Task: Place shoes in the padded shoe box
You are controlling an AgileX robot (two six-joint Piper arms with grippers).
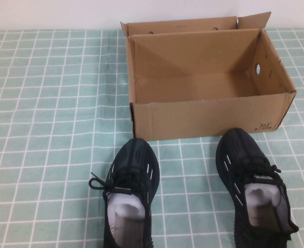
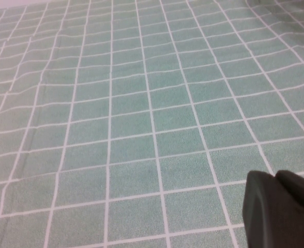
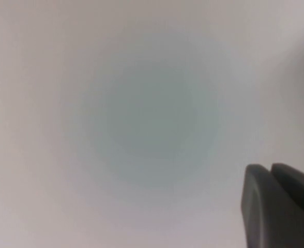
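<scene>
Nearest the high camera, two black knit sneakers stand on the bench, toes toward 12 o'clock: the left sneaker (image 1: 128, 196) at about 7 o'clock and the right sneaker (image 1: 255, 188) at about 5 o'clock, well apart from each other. White paper stuffing (image 1: 126, 211) fills each collar, which probably keeps the uppers from collapsing under a grasp. Just beyond the toes, at 12 o'clock, sits the brown corrugated shoe box (image 1: 206, 118), open-topped and holding nothing, its near wall close to both toes but not touching them; round holes pierce its side walls, small black print marks its near right corner, and its flaps stand up along the far edge. This layout appears chosen so that each shoe needs only a short forward lift over the near wall.

Neither arm appears in the high view. The left gripper (image 2: 284, 209) hangs over the bare green checked cloth (image 2: 141, 129); it is closed and empty. The right gripper (image 3: 281, 204) faces a featureless pale field; it is likewise closed and empty. No shoe is yet boxed.
</scene>
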